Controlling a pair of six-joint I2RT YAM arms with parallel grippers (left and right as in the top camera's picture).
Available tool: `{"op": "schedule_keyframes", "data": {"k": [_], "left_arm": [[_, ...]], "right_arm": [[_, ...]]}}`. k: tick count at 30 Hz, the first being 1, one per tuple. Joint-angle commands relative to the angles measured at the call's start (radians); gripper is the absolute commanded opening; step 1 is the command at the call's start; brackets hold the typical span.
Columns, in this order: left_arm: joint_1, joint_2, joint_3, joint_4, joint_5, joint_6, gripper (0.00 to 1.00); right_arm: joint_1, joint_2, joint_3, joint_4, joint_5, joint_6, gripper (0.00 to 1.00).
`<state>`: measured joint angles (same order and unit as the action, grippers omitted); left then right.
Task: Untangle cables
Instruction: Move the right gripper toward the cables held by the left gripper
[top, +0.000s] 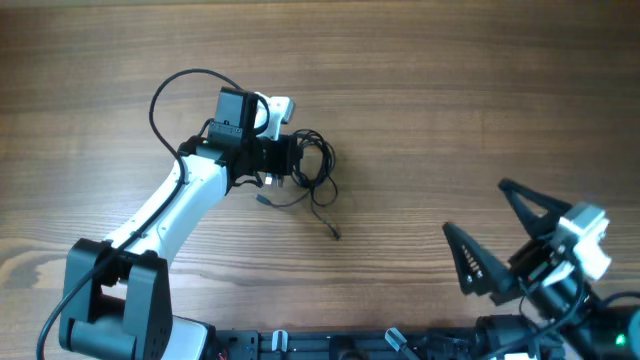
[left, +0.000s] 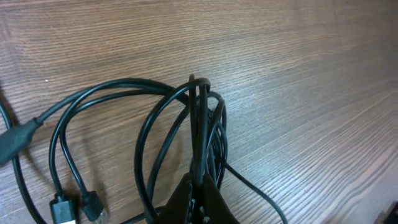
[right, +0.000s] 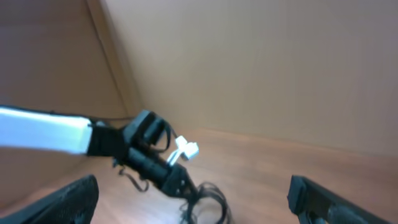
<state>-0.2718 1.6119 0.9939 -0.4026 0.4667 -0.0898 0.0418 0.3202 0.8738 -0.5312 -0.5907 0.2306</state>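
We have the overhead view looking straight down on the surface (top: 420, 100), far enough to frame the left arm (top: 190, 195) and the right arm (top: 560, 270). The left wrist view sits low and very near, facing past the left fingers (left: 199, 208) onto the cables (left: 200, 130). The right wrist view looks across the surface from well apart, between the right fingers (right: 68, 199), toward the left arm. All three share the cables.

a desk (top: 450, 90) of brown wood, its fine grain running lengthwise, lies under everything. left of centre above it the left gripper holds a bundle of thin black cables (top: 314, 165), looped over one another in loose curls. one strand trails out toward the near edge and ends in a small plug (top: 336, 234). the left wrist view shows two more plug ends (left: 61, 210) side by side.
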Motion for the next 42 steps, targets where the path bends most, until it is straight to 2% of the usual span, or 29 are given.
{"op": "schedule_keyframes", "data": {"k": [1,4,8,9,10,12,14,17,18,19,20,23,27,31,33,37,38,39,42], "left_arm": [[0.005,0.009,-0.007,0.002,0.038,0.015,0.04],[0.005,0.009,-0.007,0.002,0.038,0.015,0.05],[0.006,0.009,-0.007,0.002,0.038,0.015,0.06],[0.006,0.009,-0.007,0.002,0.038,0.015,0.06],[0.005,0.009,-0.007,0.002,0.038,0.016,0.06],[0.006,0.009,-0.007,0.003,0.038,0.016,0.06],[0.006,0.009,-0.007,0.006,0.037,0.016,0.06],[0.005,0.009,-0.007,0.022,0.038,0.016,0.04],[0.005,0.009,-0.007,0.029,0.038,0.016,0.04],[0.006,0.009,-0.007,0.040,0.043,0.038,0.04],[0.006,0.009,-0.007,0.045,0.062,0.069,0.04],[0.006,0.009,-0.007,0.060,0.095,0.089,0.04],[0.038,0.009,-0.007,0.020,0.098,0.051,0.05],[0.128,0.018,-0.007,-0.056,0.103,-0.023,0.05],[0.137,0.035,-0.007,-0.074,0.113,-0.022,0.04],[0.137,0.079,-0.007,-0.066,0.112,-0.019,0.05],[0.137,0.079,-0.007,-0.061,0.112,-0.019,0.06],[0.137,0.079,-0.007,-0.053,0.112,-0.019,0.06],[0.137,0.079,-0.007,-0.043,0.112,-0.019,0.06]], "right_arm": [[-0.006,0.219,0.104,-0.055,-0.089,-0.015,1.00],[-0.006,0.393,0.104,-0.037,-0.244,0.093,1.00],[-0.006,0.594,0.104,-0.024,-0.248,0.301,1.00],[-0.006,0.676,0.104,-0.027,-0.246,0.391,1.00],[-0.006,0.717,0.104,-0.031,-0.247,0.405,1.00],[-0.006,0.821,0.104,0.003,-0.305,0.322,1.00],[-0.006,0.906,0.104,0.029,-0.327,0.153,1.00],[-0.005,0.982,0.100,0.006,-0.510,-0.035,1.00],[-0.002,0.999,0.100,0.003,-0.557,-0.084,0.91],[0.025,1.019,0.098,-0.010,-0.541,-0.104,0.74],[0.048,1.024,0.093,-0.009,-0.515,-0.103,0.69],[0.143,1.028,0.082,0.002,-0.369,-0.090,0.73],[0.285,1.032,0.082,0.055,-0.103,0.019,0.74],[0.406,1.060,0.082,0.128,0.067,0.061,0.60],[0.442,1.101,0.082,0.176,0.071,0.061,0.59],[0.454,1.184,0.082,0.225,0.074,0.095,0.81],[0.454,1.184,0.082,0.227,0.075,0.095,0.96],[0.454,1.184,0.082,0.231,0.075,0.095,1.00],[0.454,1.184,0.082,0.232,0.075,0.094,1.00]]}}
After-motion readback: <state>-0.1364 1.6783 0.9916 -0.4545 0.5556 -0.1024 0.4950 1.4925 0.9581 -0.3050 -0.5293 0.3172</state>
